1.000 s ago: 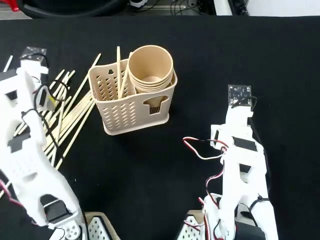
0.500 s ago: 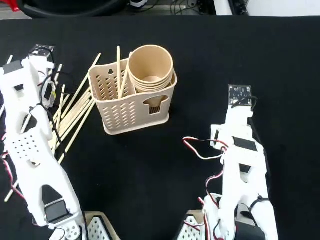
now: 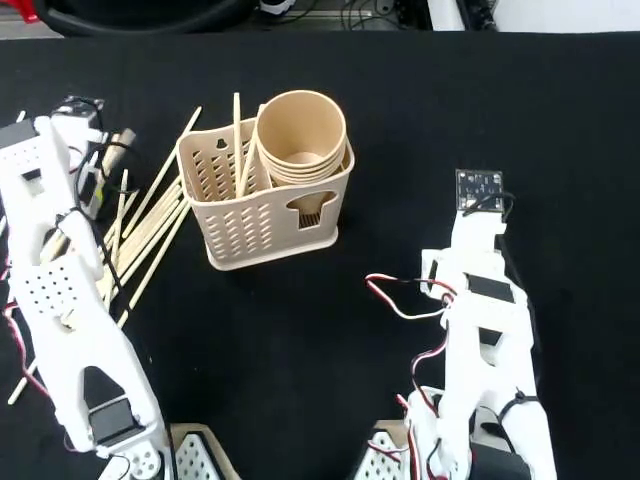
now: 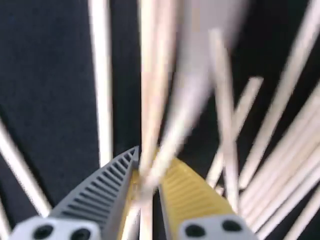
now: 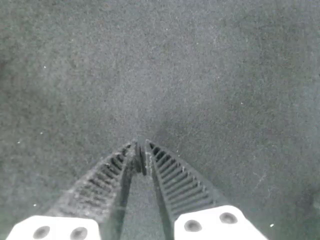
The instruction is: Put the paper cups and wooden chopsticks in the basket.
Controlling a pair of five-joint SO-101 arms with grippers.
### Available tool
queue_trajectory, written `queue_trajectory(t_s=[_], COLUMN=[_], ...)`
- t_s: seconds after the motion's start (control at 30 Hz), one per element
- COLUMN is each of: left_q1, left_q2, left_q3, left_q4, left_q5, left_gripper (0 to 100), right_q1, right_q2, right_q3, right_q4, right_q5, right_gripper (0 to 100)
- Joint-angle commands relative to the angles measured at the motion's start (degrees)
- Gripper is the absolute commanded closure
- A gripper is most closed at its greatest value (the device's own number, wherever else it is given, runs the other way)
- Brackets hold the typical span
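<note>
A beige slotted basket [image 3: 262, 212] stands on the black cloth, holding stacked paper cups [image 3: 301, 136] and a few upright wooden chopsticks [image 3: 237, 140]. Several loose chopsticks [image 3: 150, 232] lie fanned out to the basket's left. My left gripper [image 4: 147, 172] is over that pile, its grey and yellow fingers shut on a couple of chopsticks [image 4: 165, 125], which stick out ahead of the tips. In the high view the left arm [image 3: 55, 260] stands at the table's left edge. My right gripper [image 5: 140, 149] is shut on nothing, pointing down at bare cloth; its arm [image 3: 480, 290] is at the right.
More chopsticks [image 4: 280, 150] lie spread on the cloth around the left gripper. One stray chopstick [image 3: 22, 385] lies near the left arm's base. Open black cloth stretches between the basket and the right arm. Cables and clutter line the far table edge.
The left arm lowered a little and closed its gripper on a couple of chopsticks and the pile shifted a little. The right arm, basket and cups stayed still.
</note>
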Motion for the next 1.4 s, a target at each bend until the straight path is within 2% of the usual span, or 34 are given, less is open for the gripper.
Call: queue_trajectory(t_s=[0.0,0.07,0.23,0.5,0.7,0.8,0.97,1.37], left_q1=[-0.5,0.1,0.8,1.4,6.3,9.7,13.3,14.1], left_q2=[-5.1,-6.8,-12.8,-30.2,-49.3,-57.9,-67.9,-88.5], left_q3=[-8.0,-11.9,-13.1,-2.5,7.2,11.7,23.2,55.3], left_q4=[5.2,9.0,9.2,9.2,8.8,4.1,-9.4,-34.7], left_q5=[3.5,3.5,5.9,9.1,11.6,13.9,17.8,26.4], left_gripper=[97,97,97,97,97,97,97,97], right_q1=[-0.2,-0.2,-0.2,-0.2,-0.2,-0.2,-0.1,-0.1], right_q2=[-0.1,-0.1,-0.1,-0.1,-0.1,-0.1,-0.1,-0.1], right_q3=[-0.2,-0.2,-0.2,-0.2,-0.2,-0.2,-0.2,-0.2], right_q4=[-1.0,-1.0,-1.0,-1.0,-1.0,-1.0,-0.9,-0.9], right_q5=[0.4,0.4,0.4,0.4,0.4,0.4,0.4,0.4], right_gripper=[97.7,97.7,97.7,97.7,97.7,97.7,97.7,97.7])
